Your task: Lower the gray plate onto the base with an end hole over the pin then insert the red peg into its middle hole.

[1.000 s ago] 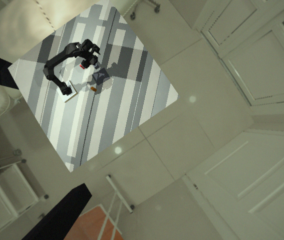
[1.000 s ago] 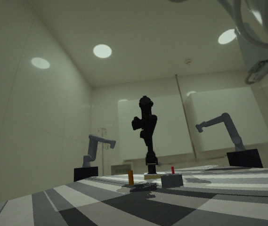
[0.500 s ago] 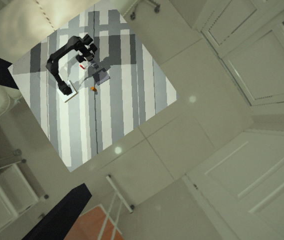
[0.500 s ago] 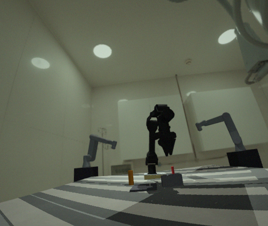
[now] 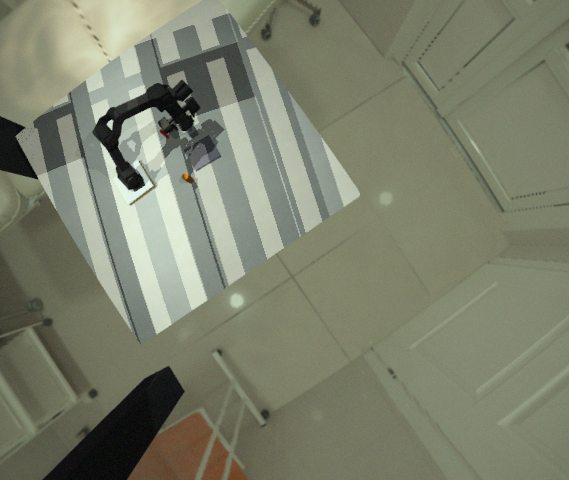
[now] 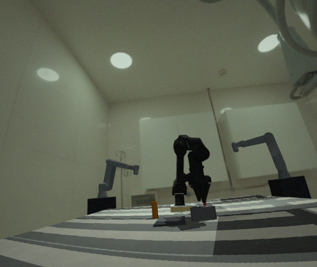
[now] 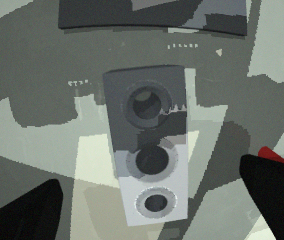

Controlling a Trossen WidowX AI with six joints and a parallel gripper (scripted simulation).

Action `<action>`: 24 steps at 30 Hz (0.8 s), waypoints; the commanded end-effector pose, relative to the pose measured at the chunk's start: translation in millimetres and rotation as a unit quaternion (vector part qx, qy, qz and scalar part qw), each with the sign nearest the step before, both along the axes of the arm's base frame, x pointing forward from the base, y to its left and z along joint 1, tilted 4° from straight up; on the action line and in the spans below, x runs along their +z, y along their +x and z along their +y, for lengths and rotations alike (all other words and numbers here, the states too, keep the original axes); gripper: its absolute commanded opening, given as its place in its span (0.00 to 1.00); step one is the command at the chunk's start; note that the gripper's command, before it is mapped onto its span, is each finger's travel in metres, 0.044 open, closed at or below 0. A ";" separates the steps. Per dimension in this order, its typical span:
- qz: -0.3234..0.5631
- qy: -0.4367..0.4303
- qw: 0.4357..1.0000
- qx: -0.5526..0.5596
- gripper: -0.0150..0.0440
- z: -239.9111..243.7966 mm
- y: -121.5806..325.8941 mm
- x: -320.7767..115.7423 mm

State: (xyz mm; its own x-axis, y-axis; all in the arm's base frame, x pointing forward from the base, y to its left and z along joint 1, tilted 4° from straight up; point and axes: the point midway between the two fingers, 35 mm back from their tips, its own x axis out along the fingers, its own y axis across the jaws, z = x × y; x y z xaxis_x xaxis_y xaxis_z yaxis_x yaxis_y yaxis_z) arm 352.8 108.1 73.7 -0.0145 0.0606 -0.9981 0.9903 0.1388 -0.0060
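Wrist view: my claw point(image 5: 180, 129) point(image 6: 202, 200) point(image 7: 152, 179) is spread open with nothing gripped; the gray plate point(image 6: 203, 213) point(image 7: 174, 175) shows between my fingertips, its three holes in a row. Ahead of it lies the dark base point(image 5: 204, 156) point(image 6: 165, 221) point(image 7: 152, 15), apart from the plate. The red peg point(image 5: 164, 134) point(image 6: 204, 203) point(image 7: 270, 153) peeks past my right-hand fingertip in that picture.

Exterior view: the plate is on the counter point(image 5: 232, 222) point(image 6: 123, 238) point(image 7: 42, 145), below my claw, which hides part of the peg.

Top view: an orange cylinder point(image 5: 187, 178) point(image 6: 154, 210) sits beyond the base from my claw.
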 end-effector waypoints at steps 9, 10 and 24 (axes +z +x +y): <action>0.002 0.002 1.000 -0.002 1.00 1.5 -0.9 -20.2; 0.002 0.002 1.000 -0.002 1.00 1.6 -0.9 -21.8; 0.002 0.002 1.000 -0.001 1.00 3.0 -1.5 -44.6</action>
